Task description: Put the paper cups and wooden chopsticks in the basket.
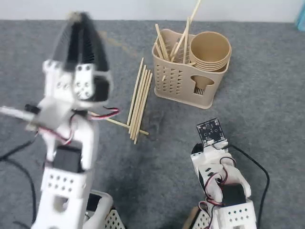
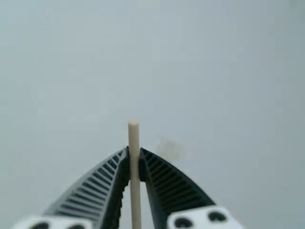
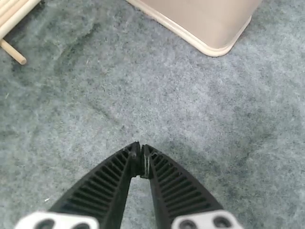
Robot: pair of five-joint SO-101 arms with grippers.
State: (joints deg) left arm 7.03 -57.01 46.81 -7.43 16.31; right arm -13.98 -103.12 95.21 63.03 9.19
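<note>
Grey mat bearing two arms. Left arm raised high above the mat; left claw narrowed onto one chopstick, which is pinched between the ribbed fingers near their tips and stands out a little beyond them, against a plain pale background. Basket at the far side of the mat, to the right of this claw. It holds a stack of cups in its right half and several leaning sticks in its left half. Right arm low, near the basket's front. Right claw closed, tips touching, empty, over bare mat near a basket corner. Loose bundle lies on the mat between the left arm and the basket, with one stick crossing under its near end.
</note>
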